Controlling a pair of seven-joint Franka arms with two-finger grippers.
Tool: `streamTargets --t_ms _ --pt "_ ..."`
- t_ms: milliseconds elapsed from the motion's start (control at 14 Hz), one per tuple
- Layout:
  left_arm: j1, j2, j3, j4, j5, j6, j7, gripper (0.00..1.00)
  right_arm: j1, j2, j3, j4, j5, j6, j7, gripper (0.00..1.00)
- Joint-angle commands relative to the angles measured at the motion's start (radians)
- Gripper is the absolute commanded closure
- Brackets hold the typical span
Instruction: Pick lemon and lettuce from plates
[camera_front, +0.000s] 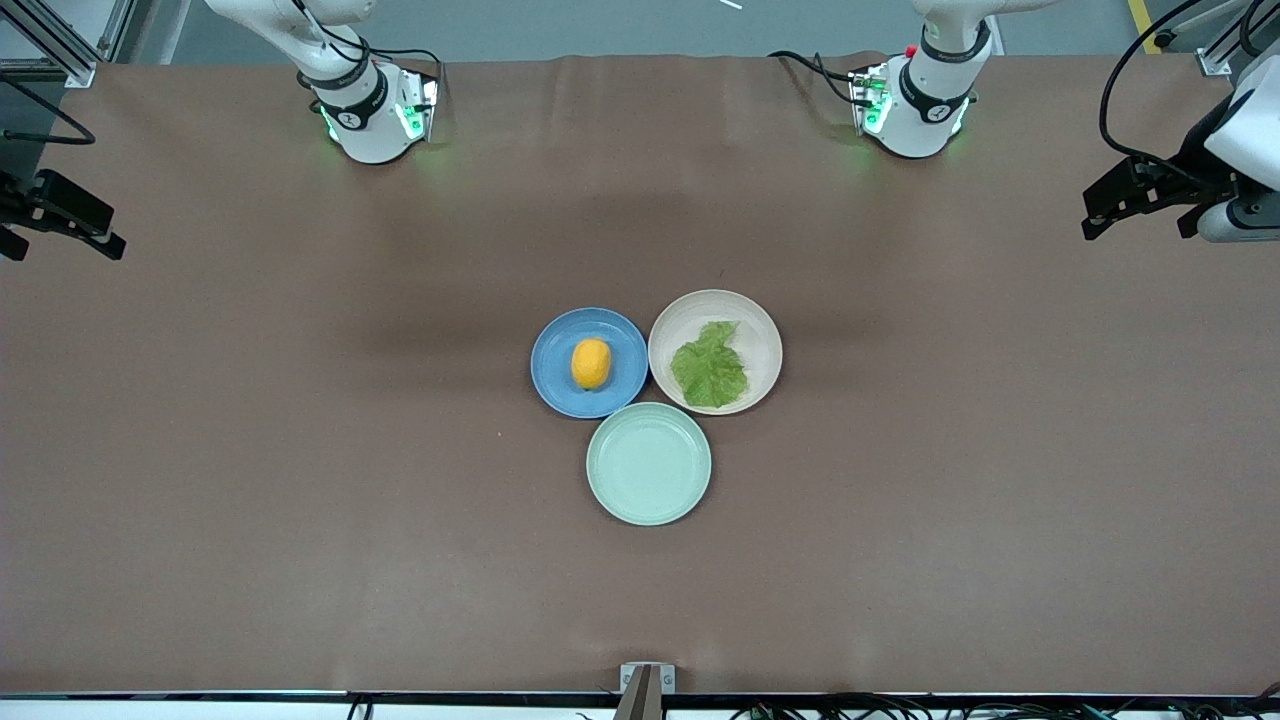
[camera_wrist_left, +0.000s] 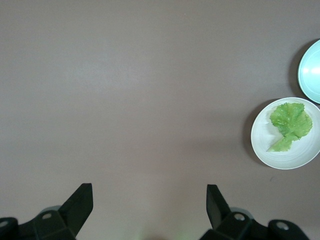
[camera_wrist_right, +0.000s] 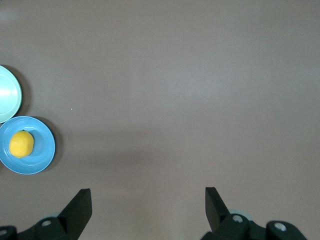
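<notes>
The lemon lies on the blue plate at mid-table. The lettuce lies flat on the cream plate beside it, toward the left arm's end. My left gripper is open and empty, up over bare table at its own end, apart from the plates. My right gripper is open and empty over its end. The left wrist view shows the left gripper, lettuce and cream plate. The right wrist view shows the right gripper, lemon and blue plate.
An empty mint-green plate sits touching both plates, nearer to the front camera; it also shows in the left wrist view and the right wrist view. Brown table cover all round. Arm bases stand along the table's top edge.
</notes>
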Motion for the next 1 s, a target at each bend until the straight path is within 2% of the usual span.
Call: streamTargets --t_ms 0,214,357,571,786,929 --pt "0.0 0.0 -0.002 0.009 0.02 -0.014 0.012 0.0 -0.012 0.004 0.011 0.014 -0.004 -0.007 -0.012 0.0" --pt "-0.001 0.017 -0.002 0.022 0.02 -0.014 0.008 0.0 -0.012 0.003 0.012 0.014 -0.004 -0.007 -0.012 0.0" --pt "-0.004 0.058 -0.002 0.073 0.032 -0.014 0.023 0.0 -0.011 0.004 0.012 0.014 -0.004 -0.004 -0.012 0.0" --pt "-0.018 0.115 -0.004 0.079 0.018 -0.014 -0.012 0.0 0.0 0.006 0.017 0.014 0.0 -0.004 -0.007 0.0" --pt "-0.05 0.181 -0.03 0.079 0.008 0.011 -0.208 0.0 0.081 0.026 0.017 0.014 0.005 -0.001 0.004 0.0" --pt "-0.058 0.219 -0.051 0.069 -0.043 0.043 -0.329 0.0 0.158 0.053 0.017 0.014 -0.009 -0.001 0.03 0.0"
